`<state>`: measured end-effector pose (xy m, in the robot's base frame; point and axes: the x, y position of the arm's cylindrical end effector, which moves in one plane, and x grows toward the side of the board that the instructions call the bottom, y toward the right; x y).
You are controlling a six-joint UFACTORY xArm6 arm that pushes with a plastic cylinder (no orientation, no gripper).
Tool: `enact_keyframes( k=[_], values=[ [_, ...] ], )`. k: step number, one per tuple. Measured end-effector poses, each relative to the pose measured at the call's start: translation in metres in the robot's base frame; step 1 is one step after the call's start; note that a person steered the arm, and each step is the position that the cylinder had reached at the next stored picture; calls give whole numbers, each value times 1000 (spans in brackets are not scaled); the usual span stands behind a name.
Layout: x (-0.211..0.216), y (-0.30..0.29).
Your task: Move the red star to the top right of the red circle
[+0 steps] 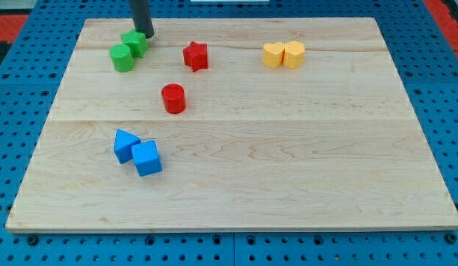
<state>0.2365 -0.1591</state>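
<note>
Up near the view's top, left of centre, the red star [195,55] lies flat on the wooden surface [288,162], a solid glossy red with blunt points and no markings. It sits up and right of the red circle [173,98], apart from it. My tip [145,34] touches the green blocks [128,51], left of the star. No jaws exist here.

On a pale wooden board [288,162] with faint grain lines over a blue perforated table [22,74] sit a red star [196,56], red circle [173,98], two green blocks [128,51], two yellow blocks [283,55], perhaps a heart and a hexagon, two blue blocks [137,152] and my dark tip [145,34].
</note>
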Motion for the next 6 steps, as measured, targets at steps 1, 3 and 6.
enact_keyframes(
  k=[1,3,6],
  values=[
    [-5,54],
    [41,102],
    [101,139]
  ],
)
